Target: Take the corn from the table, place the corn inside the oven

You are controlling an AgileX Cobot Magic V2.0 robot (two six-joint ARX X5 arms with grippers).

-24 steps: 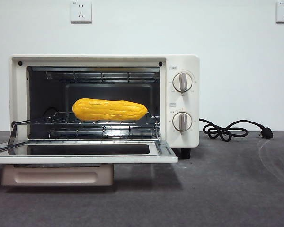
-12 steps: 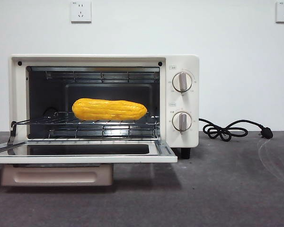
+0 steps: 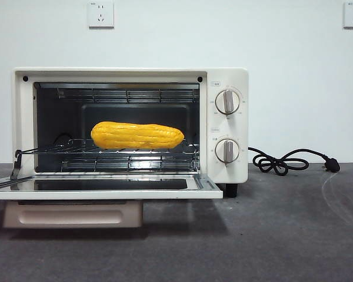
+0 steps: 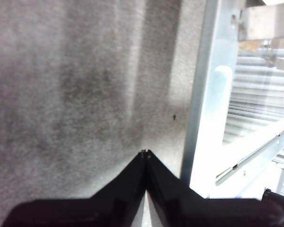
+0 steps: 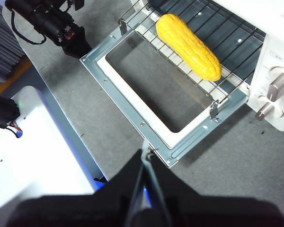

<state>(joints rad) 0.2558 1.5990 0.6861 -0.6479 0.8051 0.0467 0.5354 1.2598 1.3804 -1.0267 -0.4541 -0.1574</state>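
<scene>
Where the oven [image 3: 129,126] stands open on the table [image 3: 282,235], corn [image 3: 137,136] lies on its wire rack [image 3: 106,154]. Left gripper [image 4: 145,154]: jaws together, empty, beside the door [image 4: 213,118]. Right gripper [image 5: 145,153]: closed, empty, above the door's corner.

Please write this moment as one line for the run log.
corn: on rack in oven | door: open | left hand: shut, over table | right hand: shut, above door corner
</scene>
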